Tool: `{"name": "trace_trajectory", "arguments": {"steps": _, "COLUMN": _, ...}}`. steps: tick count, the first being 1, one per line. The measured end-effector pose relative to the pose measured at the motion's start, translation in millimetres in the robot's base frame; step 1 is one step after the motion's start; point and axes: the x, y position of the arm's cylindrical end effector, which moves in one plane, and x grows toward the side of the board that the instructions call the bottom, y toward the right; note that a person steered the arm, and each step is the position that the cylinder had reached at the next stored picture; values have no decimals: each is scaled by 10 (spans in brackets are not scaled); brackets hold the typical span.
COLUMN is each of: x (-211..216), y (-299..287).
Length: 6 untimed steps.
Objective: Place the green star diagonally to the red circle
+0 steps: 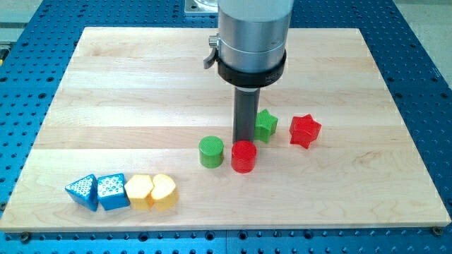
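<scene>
The green star point(267, 125) lies on the wooden board point(141, 85), up and to the right of the red circle point(244, 156). My tip point(244, 140) stands between them, touching the star's left side and just above the red circle. The rod hides part of the star's left edge.
A green circle point(210, 152) sits just left of the red circle. A red star point(305, 130) lies right of the green star. At the bottom left stand a blue triangle point(82, 192), a blue cube point(111, 192), a yellow block point(138, 192) and a yellow heart point(164, 192).
</scene>
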Motion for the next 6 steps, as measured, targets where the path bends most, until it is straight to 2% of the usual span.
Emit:
{"name": "trace_trajectory", "arguments": {"steps": 4, "x": 329, "y": 0}}
{"name": "trace_trajectory", "arguments": {"steps": 6, "x": 411, "y": -316}}
